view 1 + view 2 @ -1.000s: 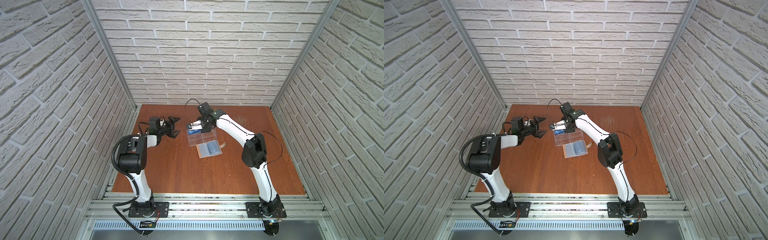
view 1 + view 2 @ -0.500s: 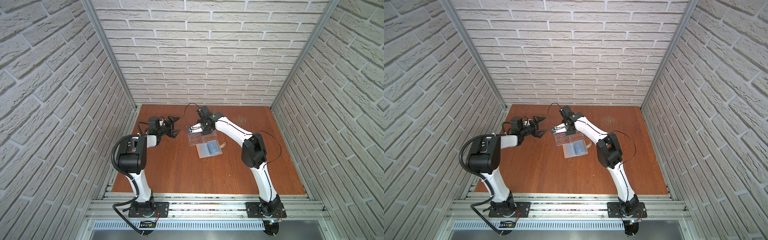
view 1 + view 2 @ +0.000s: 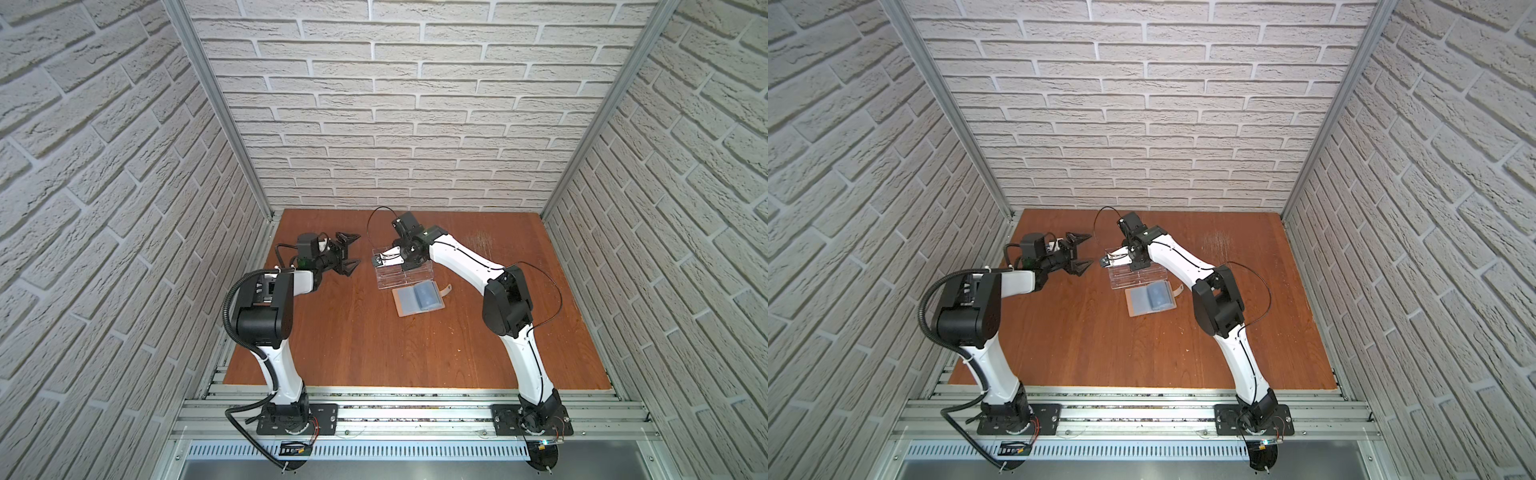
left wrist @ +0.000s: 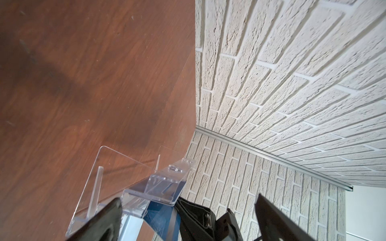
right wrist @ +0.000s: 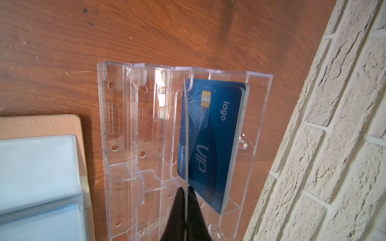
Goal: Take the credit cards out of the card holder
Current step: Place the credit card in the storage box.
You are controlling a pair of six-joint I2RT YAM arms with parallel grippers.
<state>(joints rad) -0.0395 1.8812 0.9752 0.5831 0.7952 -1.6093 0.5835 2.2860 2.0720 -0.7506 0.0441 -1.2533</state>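
So the right fingers are pinched on one card, edge-on over the rack where more cards stand; the holder lies open on the desk beside it, left fingers wide open and empty. Cards look thin, stiff, slick, so pinch the flat faces near an edge.

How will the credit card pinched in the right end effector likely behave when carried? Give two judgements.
The credit card is probably stiff: its edge runs straight beyond the right end effector, no droop. Thin and gripped at one end only, it might pivot or slip if bumped against the clear rack.
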